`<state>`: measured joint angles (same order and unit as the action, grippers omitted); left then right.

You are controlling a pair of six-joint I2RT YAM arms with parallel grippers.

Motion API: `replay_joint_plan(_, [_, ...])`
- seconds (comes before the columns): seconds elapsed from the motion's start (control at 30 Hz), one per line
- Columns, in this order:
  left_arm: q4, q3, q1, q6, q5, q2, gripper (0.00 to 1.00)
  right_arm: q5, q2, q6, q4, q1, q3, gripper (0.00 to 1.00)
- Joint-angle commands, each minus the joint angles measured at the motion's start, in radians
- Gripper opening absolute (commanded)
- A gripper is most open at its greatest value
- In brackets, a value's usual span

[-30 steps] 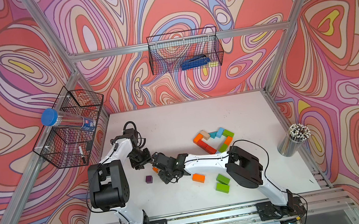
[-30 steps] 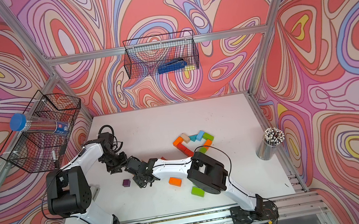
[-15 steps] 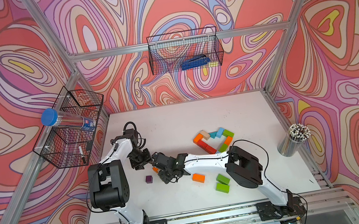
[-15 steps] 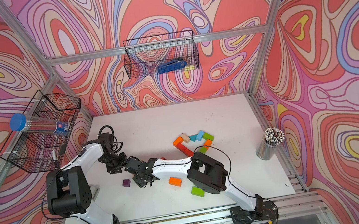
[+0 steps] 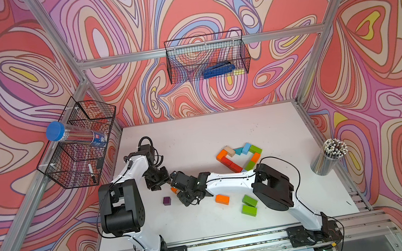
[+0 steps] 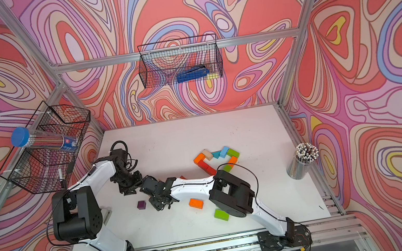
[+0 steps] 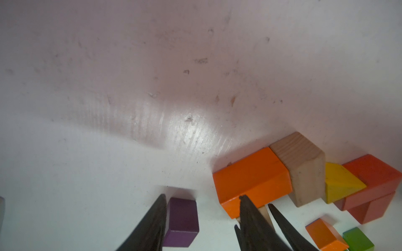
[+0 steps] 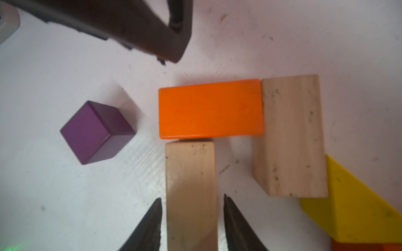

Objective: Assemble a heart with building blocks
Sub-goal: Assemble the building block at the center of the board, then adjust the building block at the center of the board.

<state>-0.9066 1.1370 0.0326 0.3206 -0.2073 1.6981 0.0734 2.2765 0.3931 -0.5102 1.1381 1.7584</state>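
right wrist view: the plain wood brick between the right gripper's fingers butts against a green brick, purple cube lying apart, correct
Not green: the right wrist view shows the plain wood brick between the fingers of the right gripper butting against an orange brick. The purple cube does lie apart.

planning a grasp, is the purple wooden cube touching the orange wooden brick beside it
Apart. The right wrist view shows bare white table between the purple wooden cube and the orange wooden brick.
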Motion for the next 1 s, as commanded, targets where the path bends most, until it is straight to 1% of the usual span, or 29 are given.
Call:
replay_joint_plan(0.0, [-0.028,-0.009,-0.004,0.012,-0.005,0.008,0.57,-0.031,0.012,-0.028,0.051,0.008,-0.012,0.56])
replay_joint_plan(0.07, [-0.028,-0.009,-0.003,0.012,-0.003,0.006,0.58,-0.033,0.000,-0.028,0.066,0.007,-0.025,0.59])
replay_joint_plan(0.2, [-0.027,-0.015,-0.003,0.015,0.006,-0.008,0.59,-0.032,-0.043,-0.029,0.096,0.008,-0.071,0.60])
replay_joint_plan(0.33, [-0.010,-0.033,-0.003,0.019,0.005,-0.049,0.58,-0.034,-0.129,-0.040,0.124,0.008,-0.157,0.61])
replay_joint_plan(0.5, [0.010,-0.050,-0.021,0.014,0.005,-0.105,0.59,-0.021,-0.267,-0.080,0.105,0.008,-0.291,0.62])
replay_joint_plan(0.67, [0.017,-0.056,-0.057,0.002,0.010,-0.143,0.60,0.022,-0.423,-0.077,0.073,0.007,-0.449,0.64])
replay_joint_plan(0.8, [0.024,-0.061,-0.103,-0.013,0.021,-0.181,0.60,0.066,-0.531,-0.050,0.031,0.007,-0.550,0.67])
replay_joint_plan(0.87, [0.026,-0.066,-0.124,-0.015,0.026,-0.205,0.60,0.068,-0.564,-0.036,0.013,0.005,-0.594,0.71])
replay_joint_plan(0.97, [0.045,-0.088,-0.135,-0.016,0.001,-0.251,0.60,0.077,-0.582,-0.013,-0.009,0.000,-0.641,0.74])
